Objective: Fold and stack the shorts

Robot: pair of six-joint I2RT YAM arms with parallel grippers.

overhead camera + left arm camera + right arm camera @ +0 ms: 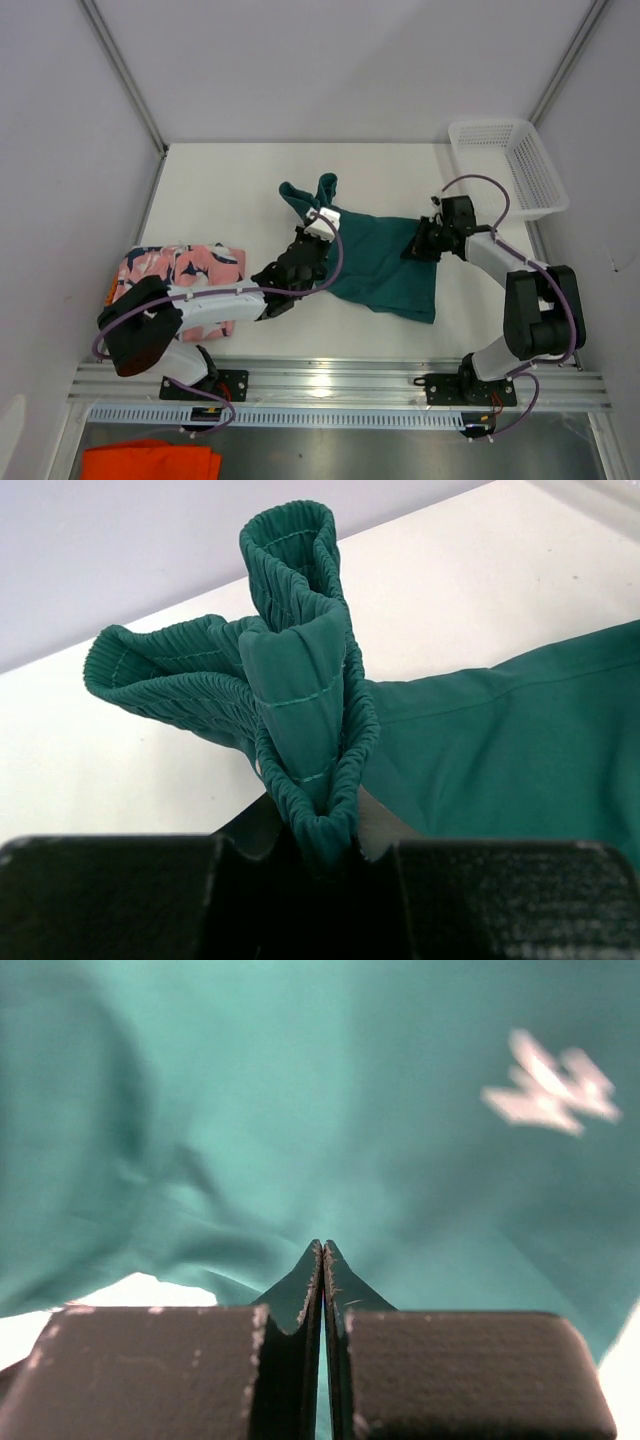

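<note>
On the white table (230, 190) lie the teal green fabric shorts (385, 265). The left gripper (320, 830) clamps their bunched waistband, and the right gripper (323, 1250), fingers fully together, is over their right part. The folded pink shark-print shorts (185, 268) lie at left, partly under the left arm. The white plastic mesh basket (540, 170) sits back right.

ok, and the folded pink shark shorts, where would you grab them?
Probably the right-hand edge of the pink shark shorts, coming in low from the middle of the table. They lie flat and folded at its left edge, and the left arm crosses their near part, so that side is the exposed one.
</note>
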